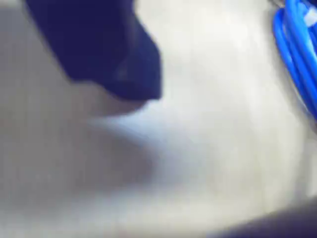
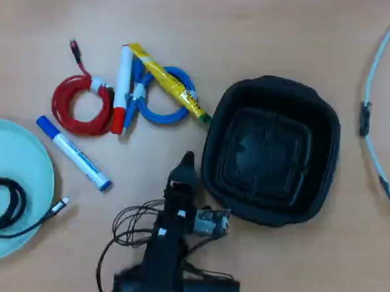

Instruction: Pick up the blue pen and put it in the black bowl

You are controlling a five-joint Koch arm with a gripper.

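Overhead, blue pen (image 2: 73,153) lies on the table left of black bowl (image 2: 270,150); gripper (image 2: 187,163) hovers just beside the bowl's left edge, jaw state unclear.

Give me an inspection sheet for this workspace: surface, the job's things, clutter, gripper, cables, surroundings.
Surface: light wooden tabletop.
Job's things: white-barrelled marker with blue cap lies flat beside the plate, untouched; large black rounded-square plastic bowl is empty.
Clutter: white marker with red cap; yellow pen lying across the blue coil; pale turquoise round plate.
Gripper: black gripper points up in the overhead view, beside the bowl; open or shut cannot be told.
Cables: red coil; blue coil; black cable on the plate; grey cable at right.
Surroundings: nothing seen.
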